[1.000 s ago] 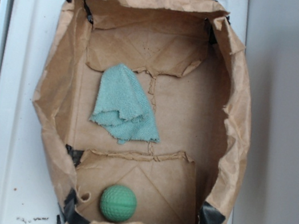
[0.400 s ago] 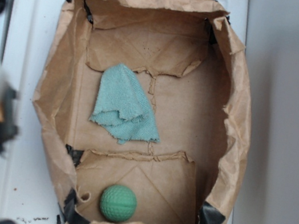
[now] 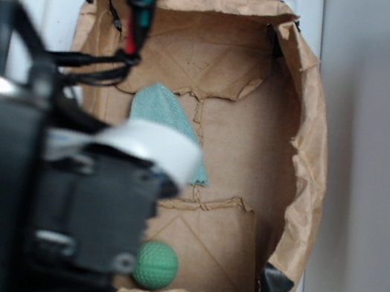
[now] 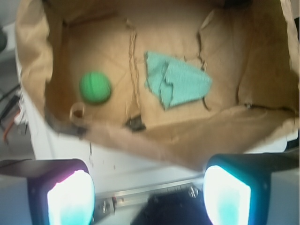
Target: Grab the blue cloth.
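Observation:
The blue cloth (image 3: pixel 158 106) lies crumpled on the floor of a brown paper box; in the exterior view my arm (image 3: pixel 57 197) hides its lower part. The wrist view shows the whole cloth (image 4: pixel 176 84), far ahead and a little right of centre. My gripper (image 4: pixel 149 197) is open with nothing between its fingers (image 4: pixel 70 199). It hangs outside the box's near wall, over the white surface and a metal rail, well apart from the cloth.
A green dimpled ball (image 3: pixel 156 265) rests in the box away from the cloth, shown as the ball (image 4: pixel 95 87) left of the cloth in the wrist view. The crumpled paper walls (image 3: pixel 307 173) stand up all round. A metal rail (image 4: pixel 154 199) runs under the gripper.
My arm has swung in from the left and now covers the box's left side and part of the cloth. Cloth and ball have not moved.

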Tool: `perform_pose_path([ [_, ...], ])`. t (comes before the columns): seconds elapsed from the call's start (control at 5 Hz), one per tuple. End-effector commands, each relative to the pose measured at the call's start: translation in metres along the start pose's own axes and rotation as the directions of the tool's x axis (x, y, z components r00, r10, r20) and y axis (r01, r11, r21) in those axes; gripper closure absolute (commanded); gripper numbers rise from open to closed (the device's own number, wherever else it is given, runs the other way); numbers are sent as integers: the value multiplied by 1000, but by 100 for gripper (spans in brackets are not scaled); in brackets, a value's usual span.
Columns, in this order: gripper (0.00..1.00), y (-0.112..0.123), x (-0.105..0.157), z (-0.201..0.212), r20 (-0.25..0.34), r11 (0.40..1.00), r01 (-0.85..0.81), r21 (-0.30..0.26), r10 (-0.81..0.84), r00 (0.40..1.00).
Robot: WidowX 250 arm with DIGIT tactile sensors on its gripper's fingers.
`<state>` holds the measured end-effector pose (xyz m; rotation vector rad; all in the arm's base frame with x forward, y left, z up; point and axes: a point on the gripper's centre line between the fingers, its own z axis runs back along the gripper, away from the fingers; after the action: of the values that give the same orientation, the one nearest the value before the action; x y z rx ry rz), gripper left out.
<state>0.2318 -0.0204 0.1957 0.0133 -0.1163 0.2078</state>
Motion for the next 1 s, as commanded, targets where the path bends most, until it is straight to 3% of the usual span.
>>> perform_pose_path([
  [0.0,0,9,42,-9,49,996,-80,40,78,996],
  [0.6,0,33,39,-24,34,924,-381,20,381,924],
  [0.8,0,48,38,-30,48,831,-556,5,555,830],
])
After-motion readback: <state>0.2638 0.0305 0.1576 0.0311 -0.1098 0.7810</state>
